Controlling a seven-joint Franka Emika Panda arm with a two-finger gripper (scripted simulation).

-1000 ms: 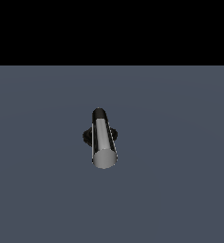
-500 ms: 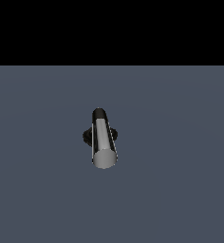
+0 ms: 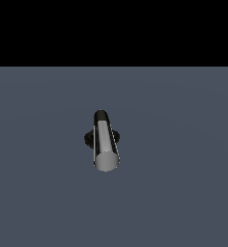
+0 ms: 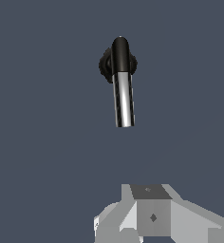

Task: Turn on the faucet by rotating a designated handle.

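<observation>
The faucet (image 3: 89, 138) stands on the grey floor in the exterior view. Only a little of its black ribbed base shows, on either side of the handle. The handle (image 3: 105, 141) is a shiny silver bar with a black elbow at its far end and a flat round end facing the camera. In the wrist view the faucet base (image 4: 105, 66) lies under the black elbow, and the handle (image 4: 123, 99) reaches out from it toward my gripper (image 4: 149, 191). My gripper is well short of the bar's free end and touches nothing. Only its grey and white blocks show at the frame edge. The arm is out of the exterior view.
A flat dark grey-blue floor (image 3: 183, 183) surrounds the faucet on all sides. The exterior view's upper part is plain black background.
</observation>
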